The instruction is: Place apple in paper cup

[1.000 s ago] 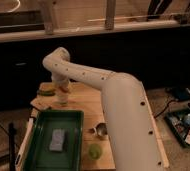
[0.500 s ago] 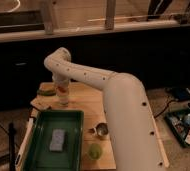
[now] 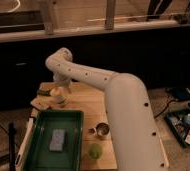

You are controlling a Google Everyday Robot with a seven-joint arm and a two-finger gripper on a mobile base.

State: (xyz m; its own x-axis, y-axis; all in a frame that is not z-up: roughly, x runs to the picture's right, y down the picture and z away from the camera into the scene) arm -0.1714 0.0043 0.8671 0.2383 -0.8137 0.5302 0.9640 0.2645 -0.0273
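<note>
Hand (image 3: 59, 95) still low at table's (image 3: 83, 102) far-left corner.

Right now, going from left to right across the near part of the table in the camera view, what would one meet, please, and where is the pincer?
Green tray → grey block lying in it → green cup → metal measuring cup → white arm. The pincer is farther back, above the table's far-left corner.

Gripper (image 3: 60, 95) behind tray (image 3: 73, 116); measuring cup (image 3: 102, 130) right.
</note>
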